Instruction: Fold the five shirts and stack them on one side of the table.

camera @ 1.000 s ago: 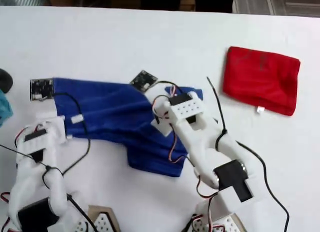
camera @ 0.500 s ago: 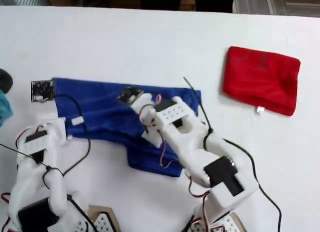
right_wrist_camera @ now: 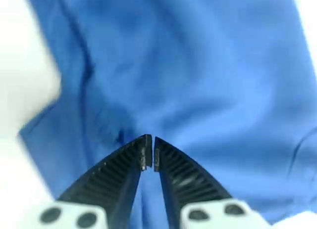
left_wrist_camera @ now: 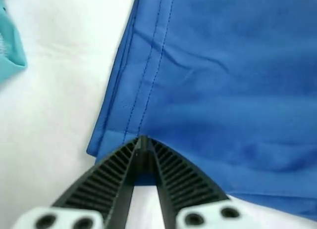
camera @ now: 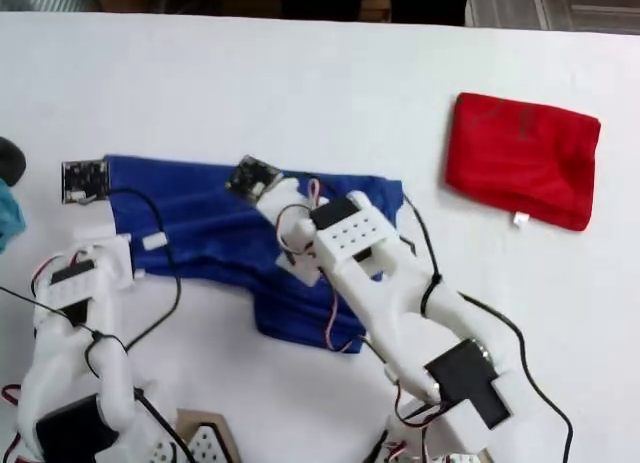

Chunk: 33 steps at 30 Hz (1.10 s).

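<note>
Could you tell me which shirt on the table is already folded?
The red shirt, a compact rectangle lying apart; the blue shirt is spread out unevenly, and the teal shirt barely shows at the edge.

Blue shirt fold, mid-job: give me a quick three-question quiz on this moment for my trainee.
1. True or false: the red shirt lies folded, apart from the blue shirt.
2. The right gripper is shut on: A) the blue shirt, B) the red shirt, C) bare table.
3. Short answer: what colour is the cloth lying beside the blue shirt in the left wrist view?

Key: 1 true; 2 A; 3 teal.
</note>
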{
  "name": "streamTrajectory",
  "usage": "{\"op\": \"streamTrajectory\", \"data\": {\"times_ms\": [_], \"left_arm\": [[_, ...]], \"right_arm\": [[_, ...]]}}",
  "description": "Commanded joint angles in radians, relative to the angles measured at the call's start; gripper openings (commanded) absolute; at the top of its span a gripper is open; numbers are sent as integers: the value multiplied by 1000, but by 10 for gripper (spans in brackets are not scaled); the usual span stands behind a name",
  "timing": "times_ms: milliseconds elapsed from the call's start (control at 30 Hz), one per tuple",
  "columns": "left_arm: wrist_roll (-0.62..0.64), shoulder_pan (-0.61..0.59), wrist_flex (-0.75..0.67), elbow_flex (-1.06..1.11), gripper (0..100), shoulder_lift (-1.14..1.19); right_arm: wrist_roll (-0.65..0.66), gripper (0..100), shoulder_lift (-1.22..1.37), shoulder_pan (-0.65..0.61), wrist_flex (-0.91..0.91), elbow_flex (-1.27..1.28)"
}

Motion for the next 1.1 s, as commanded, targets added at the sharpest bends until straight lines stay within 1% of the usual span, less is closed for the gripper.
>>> {"op": "streamTrajectory", "data": {"times_ms": [0, 100, 200, 333, 467, 600, 733, 800, 900, 967, 1067], "left_arm": [[6, -2, -14, -4, 25, -31], [6, -2, -14, -4, 25, -31], [6, -2, -14, -4, 25, -31], [6, -2, -14, -4, 25, -31], [6, -2, -14, -4, 25, -31], [6, -2, -14, -4, 25, -31], [6, -2, -14, -4, 25, -31], [6, -2, -14, -2, 25, -31], [6, -2, -14, -2, 25, -31], [6, -2, -14, -2, 25, -31], [6, -2, -14, -2, 25, -31]], "right_arm": [[-3, 20, 51, 15, -170, -2], [-3, 20, 114, 10, -174, -2], [6, 20, 128, -8, -71, -2], [3, 20, 45, -39, 91, 0], [3, 20, -90, -79, 203, 15], [6, 20, -173, -124, 193, 107], [6, 20, -208, -120, 151, 180], [6, 20, -226, -101, 153, 183], [6, 20, -268, -31, 133, 178], [6, 20, -282, 41, 87, 178], [6, 20, -283, 165, -35, 181]]}}
